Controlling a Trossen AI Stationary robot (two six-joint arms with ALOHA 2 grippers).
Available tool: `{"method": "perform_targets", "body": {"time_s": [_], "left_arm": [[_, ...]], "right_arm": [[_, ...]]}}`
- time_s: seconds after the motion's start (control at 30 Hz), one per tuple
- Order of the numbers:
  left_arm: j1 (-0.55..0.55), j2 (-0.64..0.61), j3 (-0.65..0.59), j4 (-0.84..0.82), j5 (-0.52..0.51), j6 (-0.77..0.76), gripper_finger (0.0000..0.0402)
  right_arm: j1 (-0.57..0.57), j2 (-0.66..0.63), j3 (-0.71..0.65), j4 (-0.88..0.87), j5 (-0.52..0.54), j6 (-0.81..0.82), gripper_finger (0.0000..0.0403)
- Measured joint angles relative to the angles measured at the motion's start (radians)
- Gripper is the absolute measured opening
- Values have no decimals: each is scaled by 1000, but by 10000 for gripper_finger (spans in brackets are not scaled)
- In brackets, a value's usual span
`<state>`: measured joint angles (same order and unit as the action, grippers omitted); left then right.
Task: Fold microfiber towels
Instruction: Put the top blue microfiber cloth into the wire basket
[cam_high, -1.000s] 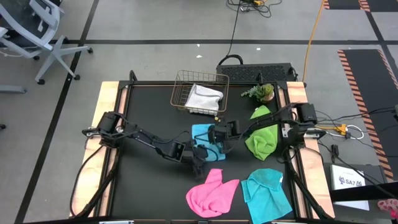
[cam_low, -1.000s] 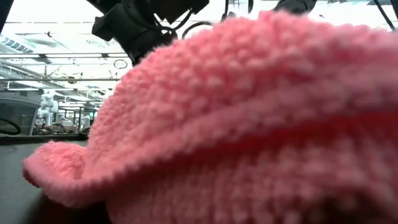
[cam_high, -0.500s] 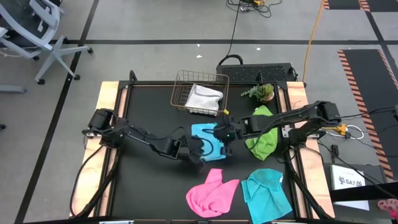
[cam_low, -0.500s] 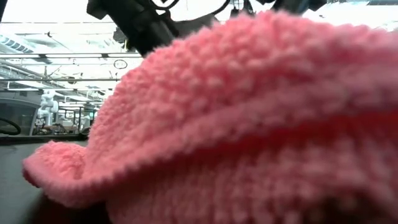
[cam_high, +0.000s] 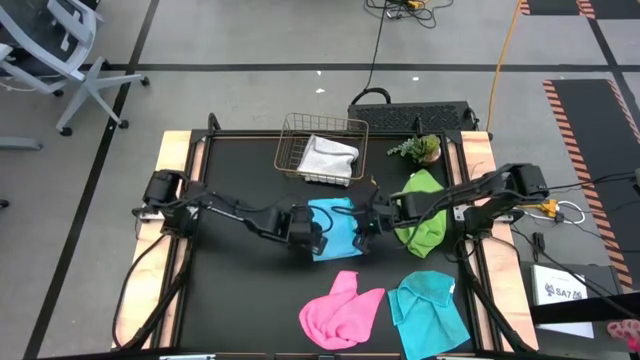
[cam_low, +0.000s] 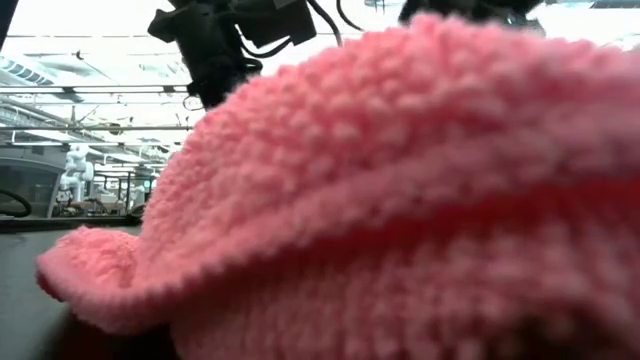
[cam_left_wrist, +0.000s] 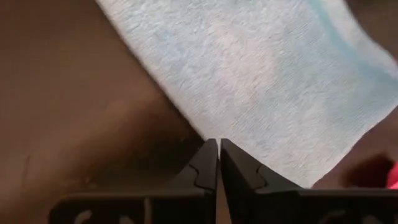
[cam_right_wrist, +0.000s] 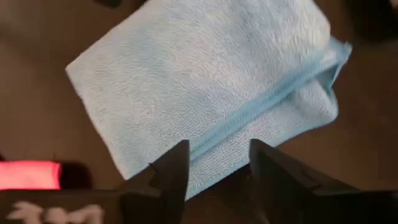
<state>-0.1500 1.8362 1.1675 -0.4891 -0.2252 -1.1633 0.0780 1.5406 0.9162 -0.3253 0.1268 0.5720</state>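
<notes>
Since a second earlier, the right claw had backed off the folded cyan towel (cam_high: 333, 228). The left claw (cam_left_wrist: 218, 163) sat closed and empty at its left edge. The right claw (cam_right_wrist: 217, 163) had spread open, empty, at its right edge.

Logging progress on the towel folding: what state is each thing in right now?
Middle blue towel: folded, flat, not gripped.
Pink towel: crumpled.
Front blue towel: unfolded, rumpled.
Green towel: crumpled.
White towel: in basket.
Left tool: shut, empty.
Right tool: open.

wire basket (cam_high: 322, 150), small plant (cam_high: 420, 149), perhaps office chair (cam_high: 50, 50)
</notes>
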Motion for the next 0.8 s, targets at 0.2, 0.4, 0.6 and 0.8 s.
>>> {"method": "perform_targets", "body": {"time_s": [0.2, 0.4, 0.6, 0.8], "left_arm": [[37, 0, 0, 38, 9, 20, 61], [58, 4, 0, 39, 59, -13, 111], [57, 5, 0, 36, 70, -54, 146], [57, 21, 2, 32, 53, -89, 164]], "right_arm": [[0, 0, -80, 82, 1, 41, 195], [-21, 0, -119, 99, 4, 19, 195], [-46, 0, -124, 160, 3, -39, 200], [-55, 0, -124, 178, 2, -106, 200]]}}
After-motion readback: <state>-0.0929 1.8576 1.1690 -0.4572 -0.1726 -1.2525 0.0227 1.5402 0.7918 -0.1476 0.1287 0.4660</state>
